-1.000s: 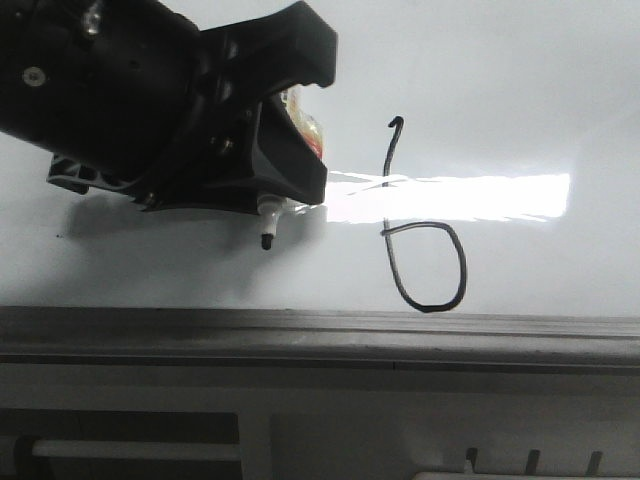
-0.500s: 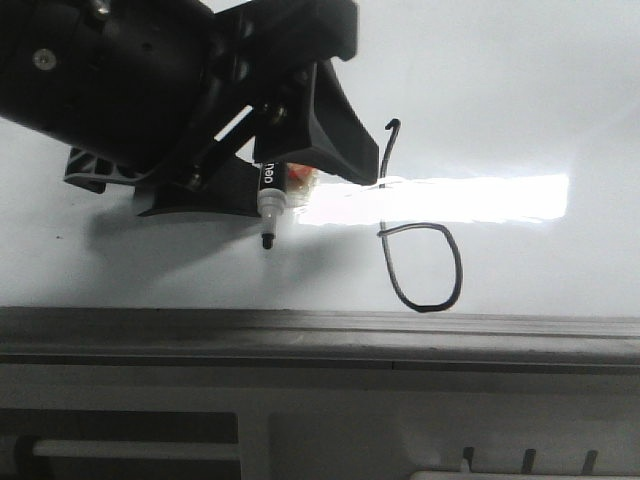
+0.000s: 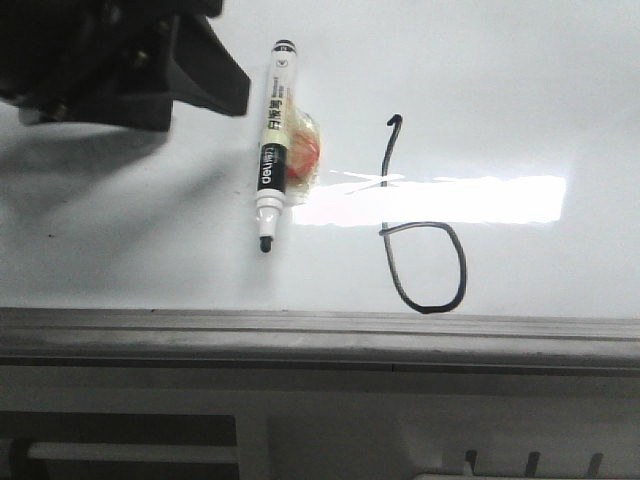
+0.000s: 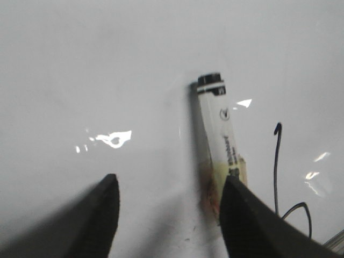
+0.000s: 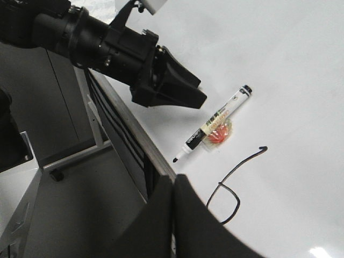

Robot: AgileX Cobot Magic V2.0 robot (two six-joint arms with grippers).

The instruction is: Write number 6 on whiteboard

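Note:
The number 6 is drawn in thin black line on the whiteboard, above its grey frame rail. A white marker with an orange-yellow taped patch lies flat on the board to the left of the 6, tip towards the rail. My left gripper is open and empty, up and to the left of the marker. In the left wrist view the gripper is spread wide, with the marker just beyond one finger and the 6 further over. My right gripper is shut and empty over the rail near the 6.
A bright glare band crosses the board through the stem of the 6. Below the rail are a grey table frame with a white bar and a dark slatted panel. Grey floor lies beyond the board's edge.
My left gripper opened, let go of the marker and pulled back up and to the left. The marker now lies free on the board. The 6 is unchanged.

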